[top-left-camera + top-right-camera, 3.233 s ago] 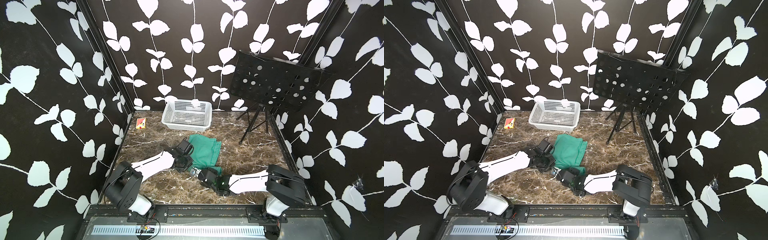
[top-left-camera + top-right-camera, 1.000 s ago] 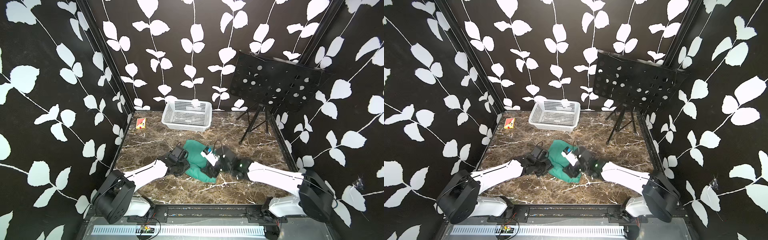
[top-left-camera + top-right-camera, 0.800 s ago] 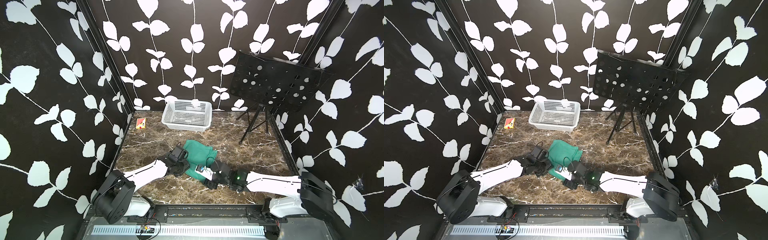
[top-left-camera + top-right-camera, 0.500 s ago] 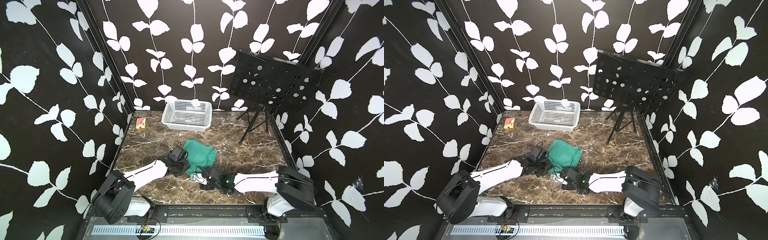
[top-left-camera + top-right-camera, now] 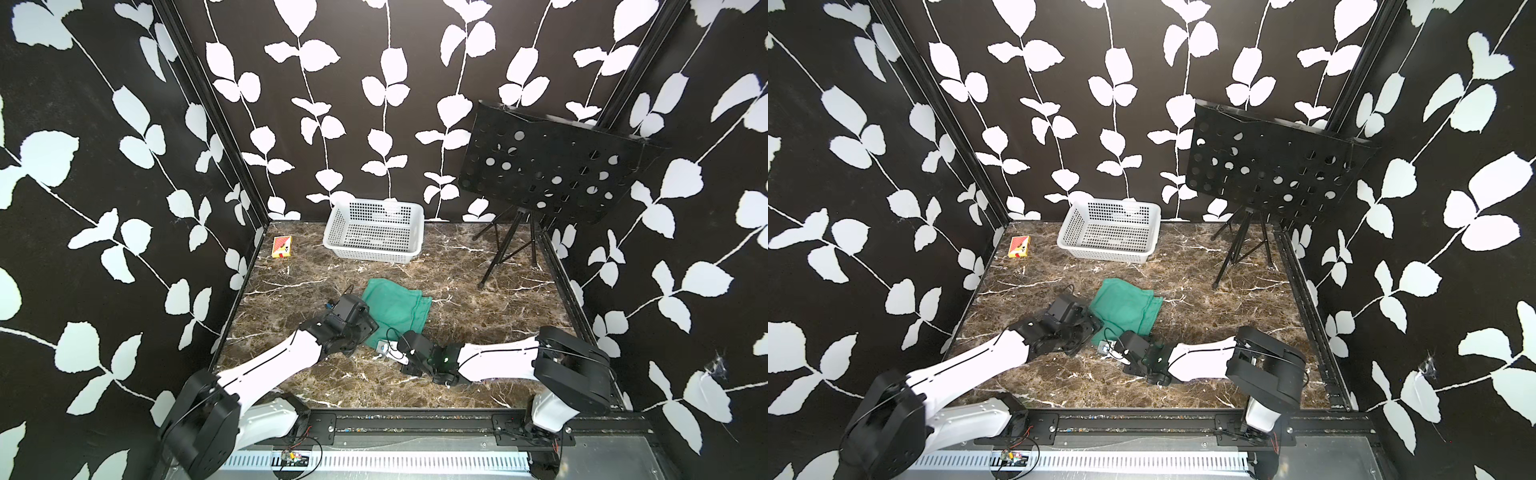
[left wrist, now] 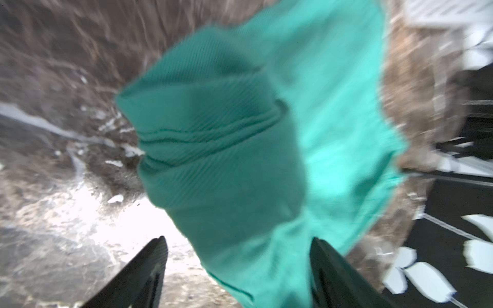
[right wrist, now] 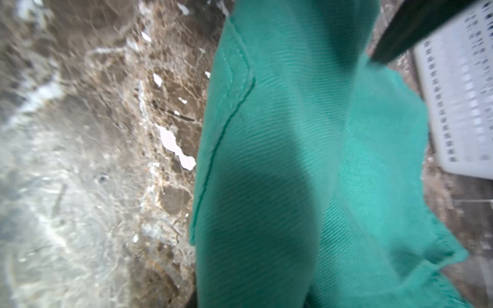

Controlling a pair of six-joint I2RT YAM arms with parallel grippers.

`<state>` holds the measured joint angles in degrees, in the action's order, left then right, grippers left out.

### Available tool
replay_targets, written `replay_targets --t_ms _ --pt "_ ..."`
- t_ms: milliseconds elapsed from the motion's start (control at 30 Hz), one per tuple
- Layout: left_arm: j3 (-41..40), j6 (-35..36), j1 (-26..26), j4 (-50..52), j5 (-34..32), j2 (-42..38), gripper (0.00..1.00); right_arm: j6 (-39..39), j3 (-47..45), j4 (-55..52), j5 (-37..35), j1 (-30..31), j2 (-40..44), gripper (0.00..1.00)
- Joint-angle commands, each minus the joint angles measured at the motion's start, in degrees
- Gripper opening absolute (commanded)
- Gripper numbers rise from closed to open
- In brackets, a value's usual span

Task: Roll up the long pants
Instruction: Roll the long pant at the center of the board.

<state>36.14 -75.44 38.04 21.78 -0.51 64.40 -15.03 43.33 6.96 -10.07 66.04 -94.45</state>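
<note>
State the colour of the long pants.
The long pants are plain teal-green; the right wrist view shows it best.

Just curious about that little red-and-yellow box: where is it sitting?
In both top views the box lies in the far left corner of the table, left of the white basket and apart from it.

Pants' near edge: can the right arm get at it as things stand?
Probably yes. The right gripper sits at the near edge of the long pants with nothing between them. The left gripper, open, is at the cloth's left side, out of its way.
</note>
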Motion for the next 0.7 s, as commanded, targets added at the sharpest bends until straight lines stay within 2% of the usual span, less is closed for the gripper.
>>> replay_targets --t_ms 0,67,167,433,567,667 --pt "-1.55 1.14 -0.26 2.65 -3.25 -4.16 0.88 6.91 1.30 -6.63 15.30 -2.32 0.41 0.06" --pt "-2.47 1.50 -0.20 3.11 -2.19 -6.25 0.94 8.80 1.96 -7.77 20.82 -4.14 0.19 0.05" --pt "-4.21 1.79 -0.24 2.89 -0.23 -8.32 0.97 11.42 3.34 -9.06 29.83 -7.09 -0.16 0.05" --pt "-5.78 1.79 -0.24 -2.48 2.63 -5.45 0.99 18.81 6.57 -10.11 49.69 -13.56 -4.23 0.08" --pt "-5.47 1.12 -0.25 -4.83 3.20 -2.27 0.94 24.11 6.51 -7.28 55.01 -16.59 -6.74 0.09" --pt "-5.55 -0.02 -0.29 -5.43 3.26 -0.18 0.83 28.76 6.05 -4.74 58.32 -18.99 -8.60 0.10"
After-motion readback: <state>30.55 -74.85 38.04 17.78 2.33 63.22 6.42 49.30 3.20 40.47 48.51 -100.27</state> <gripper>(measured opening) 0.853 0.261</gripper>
